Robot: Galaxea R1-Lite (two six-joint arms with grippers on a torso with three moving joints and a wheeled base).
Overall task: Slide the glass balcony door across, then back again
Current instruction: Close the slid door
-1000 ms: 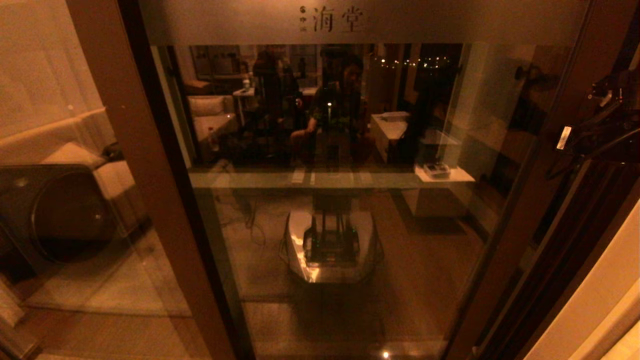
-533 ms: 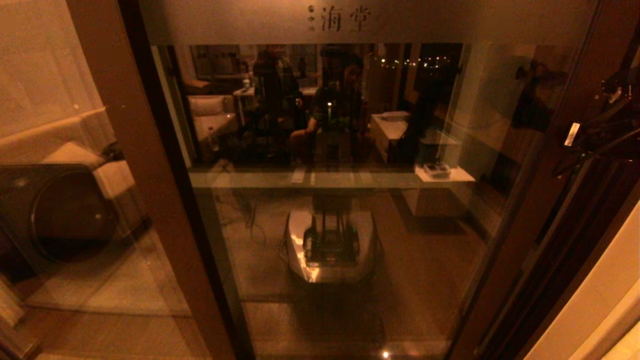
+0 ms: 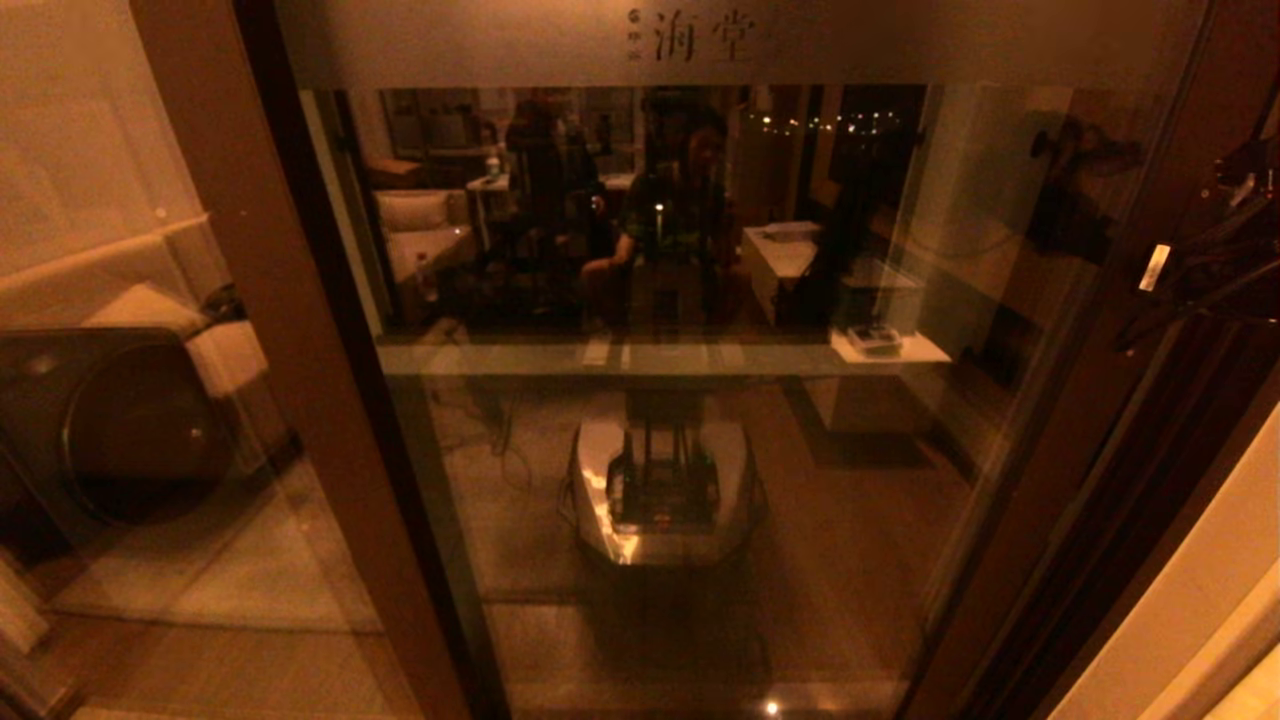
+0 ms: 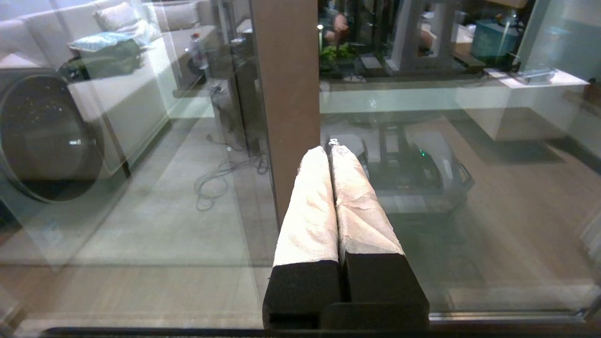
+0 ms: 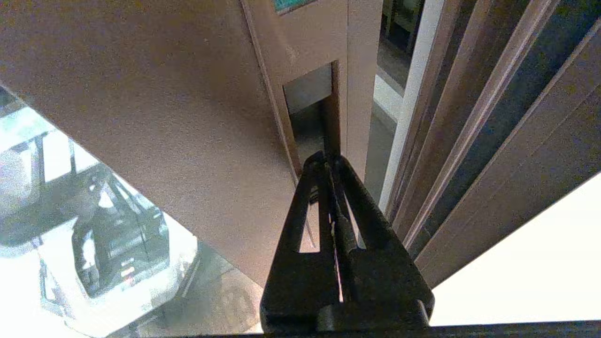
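Note:
The glass balcony door (image 3: 700, 450) fills the head view, brown-framed, with Chinese characters on its frosted top band (image 3: 900, 40). My right arm (image 3: 1215, 270) reaches its right stile at the far right. In the right wrist view my right gripper (image 5: 327, 159) is shut, its black fingertips together and poked into the narrow recessed handle slot (image 5: 310, 108) of the brown stile (image 5: 188, 117). My left gripper (image 4: 330, 149) is shut with nothing in it, its white-wrapped fingers (image 4: 310, 206) pointing at the glass beside a brown upright (image 4: 288, 94). It does not show in the head view.
A dark round-fronted washing machine (image 3: 110, 420) stands behind the glass on the left. The brown door tracks and jamb (image 5: 469, 117) run close to the right of the handle stile, then a pale wall (image 3: 1200, 600). The glass reflects my base (image 3: 660, 490).
The characters on the frosted band and the door's right stile have shifted to the right. My right arm has moved right with them. The washing machine has stayed put.

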